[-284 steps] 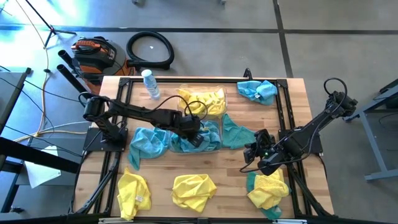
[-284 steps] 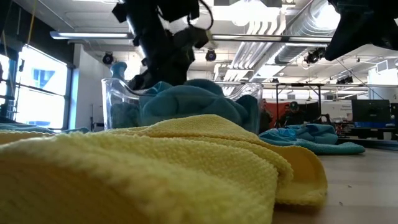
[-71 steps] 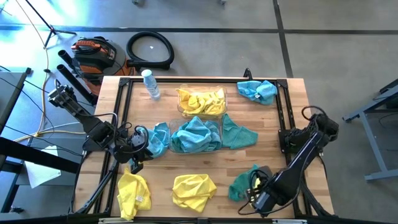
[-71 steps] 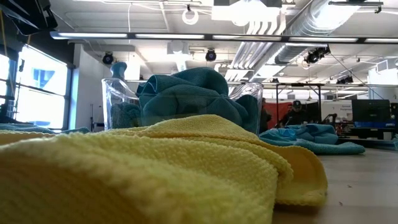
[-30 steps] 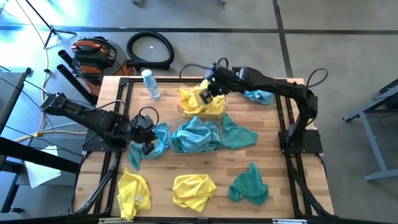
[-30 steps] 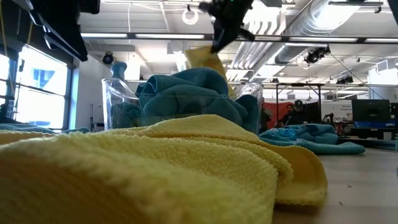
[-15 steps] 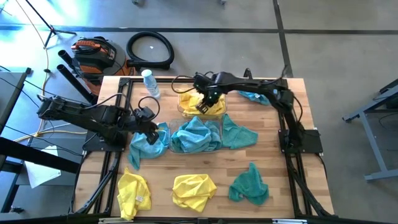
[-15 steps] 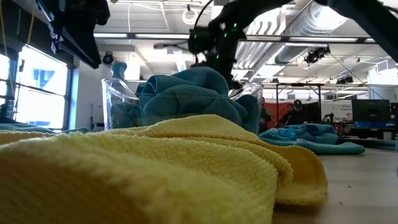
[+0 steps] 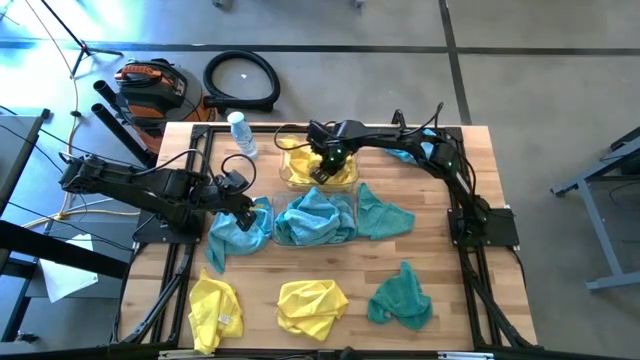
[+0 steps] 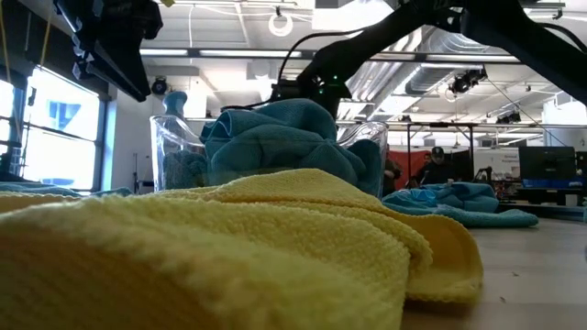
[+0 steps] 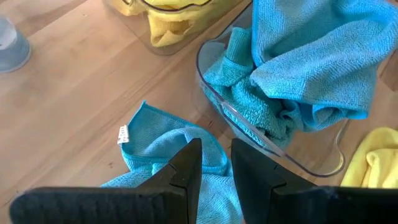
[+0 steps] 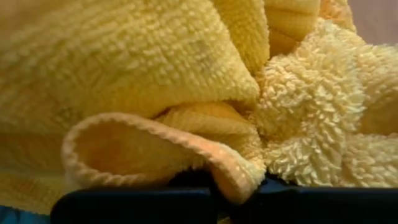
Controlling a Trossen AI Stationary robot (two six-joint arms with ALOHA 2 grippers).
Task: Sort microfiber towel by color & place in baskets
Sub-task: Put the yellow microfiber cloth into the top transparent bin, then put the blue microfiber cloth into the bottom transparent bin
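Note:
My right gripper (image 9: 322,170) reaches down into the far clear basket (image 9: 290,172), which holds yellow towels. It is shut on a yellow microfiber towel (image 12: 155,81) that fills the right wrist view. The near basket (image 9: 352,232) is heaped with teal towels (image 11: 311,56). Left of it my left gripper (image 11: 216,167) hangs over a loose teal towel (image 9: 235,228) that lies crumpled on the table. Its fingers stand slightly apart with nothing between them. My right gripper pinches a rolled fold of the yellow towel (image 12: 219,163) between its two fingers. It comes from above, pointing steeply down. The towel is bunched and slack, resting on the other yellow towels in the basket.
Two yellow towels (image 9: 214,310) (image 9: 310,305) and a teal one (image 9: 402,298) lie along the near edge. Another teal towel (image 9: 385,215) lies right of the near basket, and a blue one (image 9: 415,145) at the far right. A water bottle (image 9: 241,135) stands far left.
My right gripper has come down from above the far basket into it, tipping steeper. The yellow towel that hung below it now lies bunched on the yellow pile. My left gripper has swung a little toward the near basket, then kept still.

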